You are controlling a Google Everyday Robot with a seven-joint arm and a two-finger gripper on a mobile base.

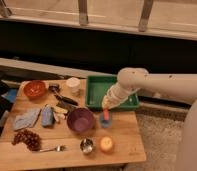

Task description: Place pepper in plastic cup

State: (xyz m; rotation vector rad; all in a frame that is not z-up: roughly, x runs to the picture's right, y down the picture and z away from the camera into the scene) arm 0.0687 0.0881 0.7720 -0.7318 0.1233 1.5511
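The red-orange pepper (pixel 106 115) stands upright with its lower end inside the small light-blue plastic cup (pixel 105 121), which sits on the wooden table just right of the purple bowl (pixel 80 120). My gripper (pixel 106 107) hangs straight above the cup at the pepper's top end, and whether it touches the pepper cannot be told. The white arm (pixel 142 84) reaches in from the right, over the green tray.
A green tray (pixel 94 93) lies behind the cup. A white cup (pixel 73 84), an orange bowl (pixel 35 89), dark utensils (pixel 64 99), a blue cloth (pixel 25 120), grapes (pixel 27 138), a metal cup (pixel 86 145) and an orange fruit (pixel 106 144) share the table (pixel 124 142).
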